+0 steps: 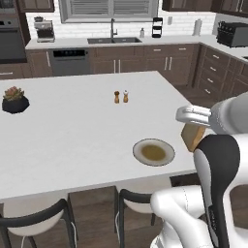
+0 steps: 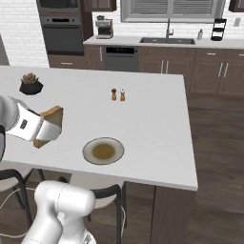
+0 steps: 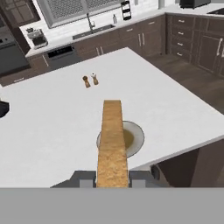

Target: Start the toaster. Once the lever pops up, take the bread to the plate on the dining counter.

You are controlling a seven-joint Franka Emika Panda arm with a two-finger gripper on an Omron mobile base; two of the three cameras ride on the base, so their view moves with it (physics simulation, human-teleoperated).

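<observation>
My gripper (image 1: 193, 127) is shut on the bread (image 1: 193, 137), a tan slice with a golden crust. It hangs in the air just off the front right edge of the white dining counter (image 1: 72, 131). In the hand view the bread (image 3: 112, 140) stands edge-on between the fingertips (image 3: 86, 179), and its far end points over the plate (image 3: 138, 135). The round greyish-tan plate (image 1: 140, 147) lies near the counter's front edge, a little to the left of the bread. From the right base the gripper (image 2: 46, 127) and bread (image 2: 52, 118) are left of the plate (image 2: 88, 147). The dark toaster (image 1: 232, 34) sits on the far back worktop.
Two small shakers (image 1: 121, 96) stand mid-counter beyond the plate. A potted succulent (image 1: 14, 99) is at the counter's left side. Dark stools (image 1: 38, 223) tuck under the front edge. Cabinets and a sink (image 1: 112, 40) line the back wall.
</observation>
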